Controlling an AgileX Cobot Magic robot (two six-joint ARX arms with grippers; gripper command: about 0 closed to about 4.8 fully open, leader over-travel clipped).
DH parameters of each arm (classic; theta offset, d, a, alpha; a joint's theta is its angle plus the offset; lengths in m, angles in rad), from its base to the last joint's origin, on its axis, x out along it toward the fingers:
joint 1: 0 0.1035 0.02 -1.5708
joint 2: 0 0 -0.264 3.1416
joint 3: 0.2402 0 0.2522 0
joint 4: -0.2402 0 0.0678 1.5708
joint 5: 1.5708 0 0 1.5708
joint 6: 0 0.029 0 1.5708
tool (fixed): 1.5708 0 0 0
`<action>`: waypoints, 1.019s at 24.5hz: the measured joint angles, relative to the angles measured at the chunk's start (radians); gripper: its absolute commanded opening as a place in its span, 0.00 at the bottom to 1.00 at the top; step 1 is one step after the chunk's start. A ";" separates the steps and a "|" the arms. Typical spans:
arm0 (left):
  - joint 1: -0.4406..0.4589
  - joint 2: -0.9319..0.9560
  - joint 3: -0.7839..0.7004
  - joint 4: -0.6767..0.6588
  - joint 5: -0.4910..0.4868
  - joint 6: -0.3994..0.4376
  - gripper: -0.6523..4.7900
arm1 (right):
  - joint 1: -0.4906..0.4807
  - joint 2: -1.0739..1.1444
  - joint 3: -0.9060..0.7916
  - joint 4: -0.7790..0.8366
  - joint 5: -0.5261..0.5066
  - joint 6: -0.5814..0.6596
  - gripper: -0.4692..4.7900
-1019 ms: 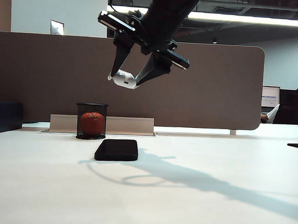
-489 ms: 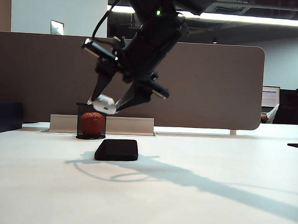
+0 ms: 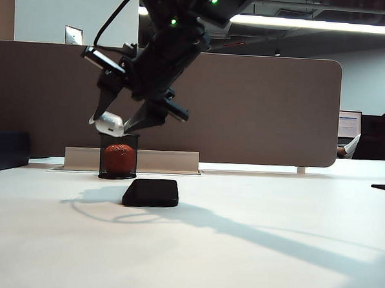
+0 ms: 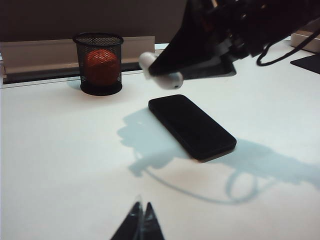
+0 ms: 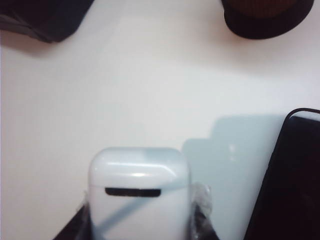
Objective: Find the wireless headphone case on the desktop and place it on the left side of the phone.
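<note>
The white wireless headphone case hangs in the air, clamped in my right gripper, which reaches across to the left of the exterior view, above and left of the phone. The phone is a flat black slab lying on the white desktop. In the right wrist view the wireless headphone case shows its dark slot between the fingers, with the phone off to one side below. The left wrist view shows the case above the phone. My left gripper hovers low over the bare desktop, tips together, holding nothing.
A black mesh cup with an orange ball stands behind the phone, just under the held case. A brown-grey partition backs the desk, with a pale rail at its foot. A dark box sits at the far left.
My right gripper has carried the case down and to the left, from above the phone to above the mesh cup. Its shadow slid left over the desktop.
</note>
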 measured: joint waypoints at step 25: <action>0.000 0.000 0.000 0.000 0.001 0.000 0.11 | 0.008 0.229 0.168 -0.069 -0.017 -0.001 0.21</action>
